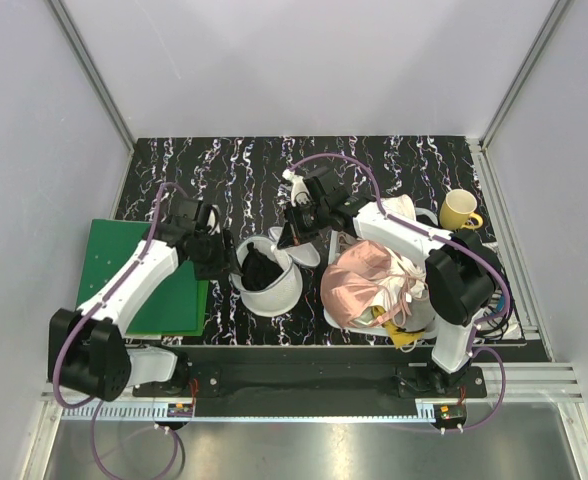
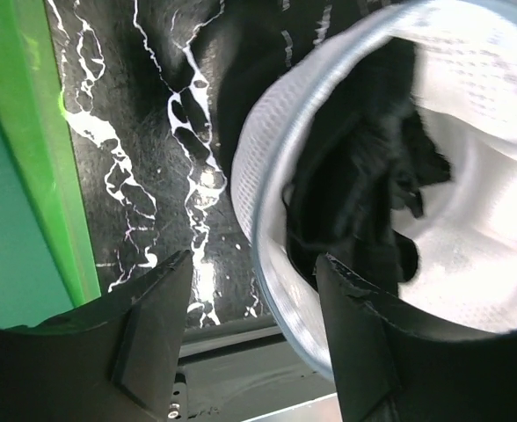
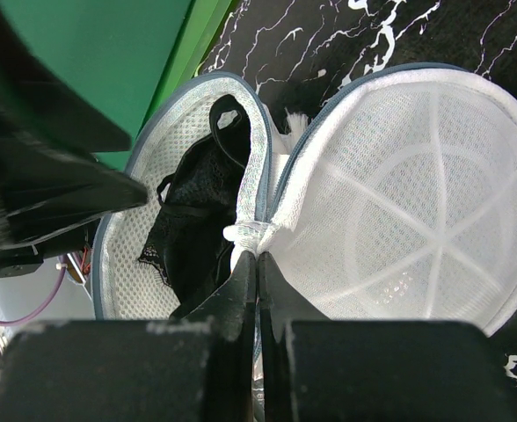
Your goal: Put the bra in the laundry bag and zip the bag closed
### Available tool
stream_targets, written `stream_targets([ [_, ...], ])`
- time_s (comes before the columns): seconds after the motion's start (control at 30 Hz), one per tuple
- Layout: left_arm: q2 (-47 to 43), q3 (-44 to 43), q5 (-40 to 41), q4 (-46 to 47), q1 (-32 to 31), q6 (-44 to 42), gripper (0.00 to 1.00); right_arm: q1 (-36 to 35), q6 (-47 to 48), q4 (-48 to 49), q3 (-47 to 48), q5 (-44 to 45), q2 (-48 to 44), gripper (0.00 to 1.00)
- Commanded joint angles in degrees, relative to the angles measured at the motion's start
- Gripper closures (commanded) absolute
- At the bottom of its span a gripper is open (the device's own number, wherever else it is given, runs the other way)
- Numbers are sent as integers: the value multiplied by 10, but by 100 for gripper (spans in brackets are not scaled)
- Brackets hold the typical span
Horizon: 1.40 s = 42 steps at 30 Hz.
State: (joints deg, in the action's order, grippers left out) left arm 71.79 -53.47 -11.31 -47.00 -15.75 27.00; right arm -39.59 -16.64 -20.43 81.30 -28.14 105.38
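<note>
The laundry bag (image 1: 277, 293) lies open like a clamshell on the dark marbled table. The black bra (image 1: 262, 266) is bunched inside its left half. In the right wrist view the bra (image 3: 195, 220) fills that half, and the ribbed round panel (image 3: 417, 193) lies open to the right. My right gripper (image 3: 258, 255) is shut on the bag's mesh where the two halves join. My left gripper (image 2: 254, 294) is open, its jaws either side of the bag's rim (image 2: 263, 237), with the bra (image 2: 364, 193) just beyond.
A green board (image 1: 139, 275) lies under my left arm. A shiny pink garment (image 1: 364, 280) sits right of the bag, with a white cloth (image 1: 402, 208) and a yellow mug (image 1: 459, 210) behind it. Walls enclose the table.
</note>
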Motion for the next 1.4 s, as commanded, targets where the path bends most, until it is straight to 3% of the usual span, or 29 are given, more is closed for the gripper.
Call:
stream_targets([
  [0.0,33,3,-24,67,7,-10,43,0,10,14,4,-17,-36,100],
  [0.07,48,-12,-28,66,12,-20,58,0,9,13,4,-16,-39,100],
  [0.1,51,-19,-28,58,14,-26,71,0,9,12,4,-11,-39,100],
  [0.17,45,-54,-19,40,17,-40,83,0,13,3,5,-2,-45,100],
  [0.2,41,-70,-3,14,17,-45,98,0,14,-5,9,16,-48,100],
  [0.37,-11,-137,12,-50,12,-51,100,0,28,-58,27,63,-82,100],
  [0.5,-42,-118,42,-44,8,-31,100,-2,17,-73,52,93,-80,100],
  [0.7,51,-99,46,-11,20,-59,100,-1,-23,-96,118,77,11,100],
  [0.8,63,-95,65,12,29,-55,100,-2,-35,-134,166,54,53,92],
  [0.83,63,-90,69,16,32,-54,100,-2,-37,-157,177,44,63,81],
  [0.97,56,-79,81,15,50,-55,100,-2,-68,-212,234,24,85,54],
  [1.0,51,-75,82,14,57,-52,100,-1,-76,-220,236,35,81,47],
  [1.03,42,-67,86,13,60,-49,100,0,-92,-229,237,42,65,34],
  [1.1,28,-59,93,10,64,-35,100,11,-111,-242,240,85,52,23],
  [1.23,-4,-41,103,11,66,-22,100,59,-182,-283,264,122,53,14],
  [1.3,-7,-39,83,12,66,-18,100,76,-182,-284,285,123,71,7],
  [1.37,-9,-36,68,16,66,-13,100,83,-146,-297,331,121,123,7],
])
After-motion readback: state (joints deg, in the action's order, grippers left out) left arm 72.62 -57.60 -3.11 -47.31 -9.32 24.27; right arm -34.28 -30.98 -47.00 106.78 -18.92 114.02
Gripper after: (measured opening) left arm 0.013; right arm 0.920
